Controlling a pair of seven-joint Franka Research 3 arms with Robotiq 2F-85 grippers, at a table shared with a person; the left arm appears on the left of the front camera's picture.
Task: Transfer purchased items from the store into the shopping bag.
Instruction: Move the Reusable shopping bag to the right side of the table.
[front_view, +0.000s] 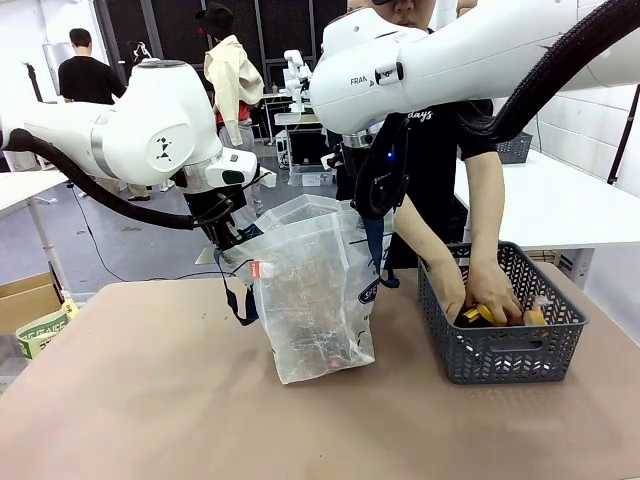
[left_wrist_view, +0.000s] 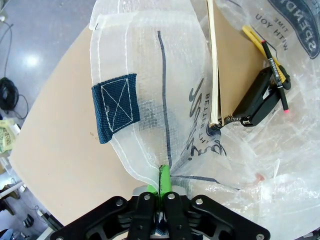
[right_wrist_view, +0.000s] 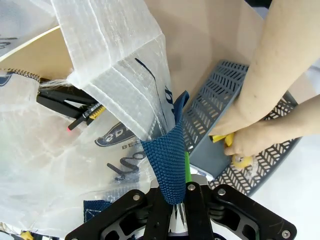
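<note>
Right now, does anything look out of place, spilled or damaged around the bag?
Nothing stands out. The shopping bag stands upright on the table, its rim pinched by the left fingers and its strap by the right fingers, while the person's hands reach into the grey basket.

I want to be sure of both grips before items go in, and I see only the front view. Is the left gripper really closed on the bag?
Observer: Yes, the left gripper is shut on the shopping bag, its green pads pinching the plastic edge.
Operator: And the right one?
Observer: The right gripper is shut on the navy strap handle.
Operator: What lies inside?
Observer: A flat brown cardboard item, with a black pen beside it.
</note>
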